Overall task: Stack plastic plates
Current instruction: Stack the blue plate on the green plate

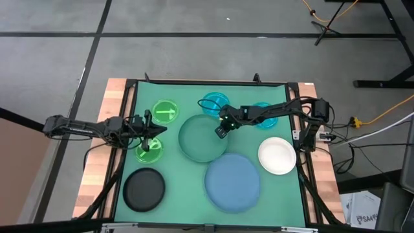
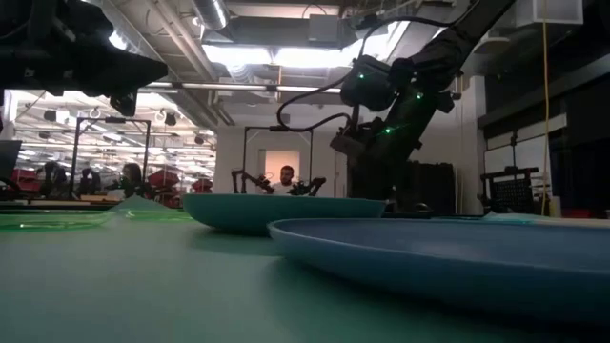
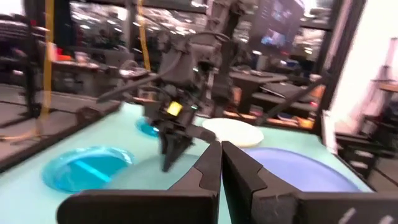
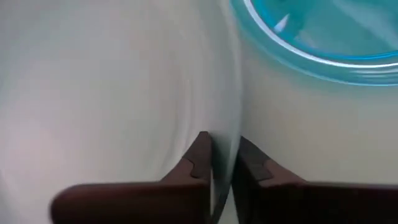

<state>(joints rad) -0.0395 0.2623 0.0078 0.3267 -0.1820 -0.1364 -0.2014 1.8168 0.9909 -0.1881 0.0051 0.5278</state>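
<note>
we've got 0 of 8 plates stacked | right gripper [image 1: 221, 131] pinching teal plate [image 1: 202, 138] rim | left gripper [image 1: 147, 144] closed, empty-looking

The high view is evenly lit, with soft shadows on the table [image 1: 194, 188]. The low view is dim and backlit by glaring ceiling lights [image 2: 286, 52], leaving the arms silhouetted. The left wrist view is smeared with motion blur; the right wrist view is washed-out and soft.
</note>
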